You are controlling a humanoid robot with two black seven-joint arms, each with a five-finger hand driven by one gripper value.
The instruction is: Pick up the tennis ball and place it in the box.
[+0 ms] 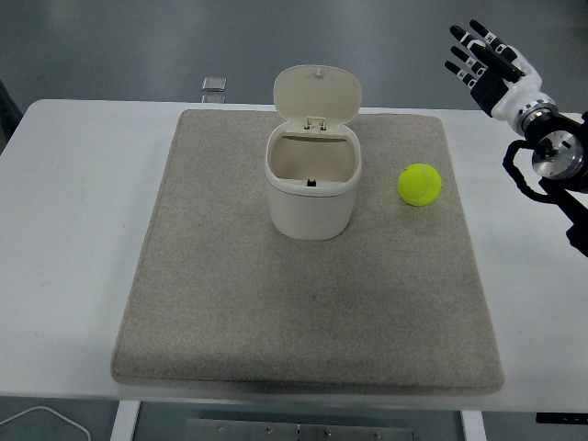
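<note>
Right arm (560, 175) cut off by right edge; box (310, 184) floor mostly hidden.

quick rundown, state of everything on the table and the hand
tennis ball: resting on the mat, untouched, right of the box
box: upright, hinged lid flipped open
grey mat: lying flat on the white table
right hand: raised, fingers spread, holding nothing

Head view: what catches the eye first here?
A bright yellow tennis ball lies on a grey mat, just right of a cream box whose lid stands open. At the upper right, a black robot hand hangs with fingers spread, holding nothing.
</note>
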